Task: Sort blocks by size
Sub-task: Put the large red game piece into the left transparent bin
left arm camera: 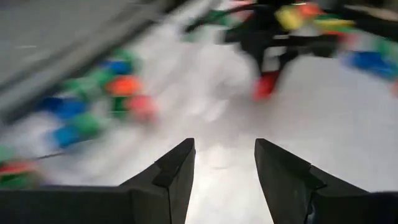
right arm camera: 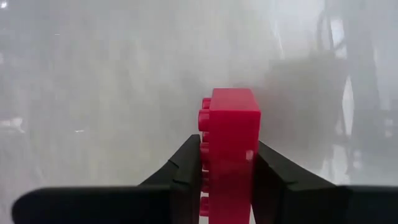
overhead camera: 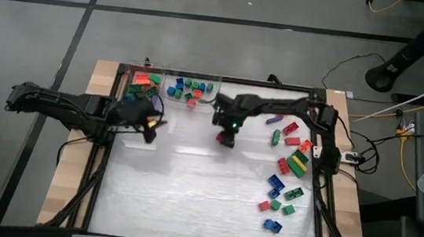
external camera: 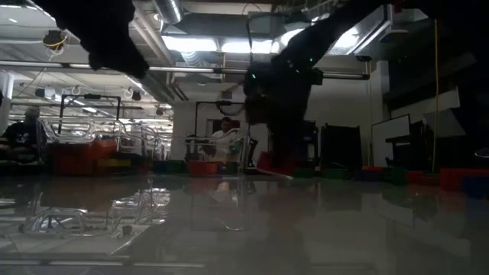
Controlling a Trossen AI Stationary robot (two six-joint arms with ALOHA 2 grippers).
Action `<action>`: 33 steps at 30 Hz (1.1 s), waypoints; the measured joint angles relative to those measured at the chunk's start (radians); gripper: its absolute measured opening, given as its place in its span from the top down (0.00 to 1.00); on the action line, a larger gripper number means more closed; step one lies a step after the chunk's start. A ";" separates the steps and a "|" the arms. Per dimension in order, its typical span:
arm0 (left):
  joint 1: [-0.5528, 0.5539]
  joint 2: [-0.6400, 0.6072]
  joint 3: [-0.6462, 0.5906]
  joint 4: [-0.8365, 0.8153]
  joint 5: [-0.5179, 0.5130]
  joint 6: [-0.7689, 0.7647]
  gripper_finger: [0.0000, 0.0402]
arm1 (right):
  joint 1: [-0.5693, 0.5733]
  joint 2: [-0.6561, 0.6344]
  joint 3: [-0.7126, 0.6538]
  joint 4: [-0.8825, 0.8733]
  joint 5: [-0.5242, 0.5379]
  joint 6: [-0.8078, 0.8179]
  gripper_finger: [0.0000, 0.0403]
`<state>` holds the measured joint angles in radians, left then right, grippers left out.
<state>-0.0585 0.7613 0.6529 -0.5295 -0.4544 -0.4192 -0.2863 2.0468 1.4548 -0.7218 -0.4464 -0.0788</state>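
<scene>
— Blocks (overhead camera: 289,168) lie mostly loose toward 3 and 4 o'clock on the table (overhead camera: 188,195); others already fill two clear trays (overhead camera: 174,88) at 11 o'clock. Which step is this?

— A carry, I'd judge. The right gripper (right arm camera: 227,163) pinches a red brick (right arm camera: 230,146), hanging near mid-table, toward 12 o'clock.

— And the left gripper (left arm camera: 224,163)?

— Fingers spread, holding nothing, at 9 o'clock. Next the left must take over the brick from the right.
</scene>
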 joint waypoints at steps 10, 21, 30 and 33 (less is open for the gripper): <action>-0.136 0.101 0.000 0.048 0.224 0.063 0.61 | 0.226 0.000 0.000 0.347 0.009 -0.004 0.77; -0.185 0.370 0.000 0.317 0.223 0.269 0.61 | 0.316 0.000 0.000 0.601 0.106 0.057 0.77; -0.183 0.465 0.000 0.366 0.216 0.266 0.61 | 0.322 0.001 0.000 0.600 0.193 0.101 0.77; -0.183 0.478 0.000 0.367 0.214 0.266 0.61 | 0.322 0.001 0.000 0.610 0.193 0.101 0.77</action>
<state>-0.2417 1.2392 0.6529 -0.1623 -0.2405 -0.1535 0.0355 2.0480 1.4551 -0.1113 -0.2539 0.0219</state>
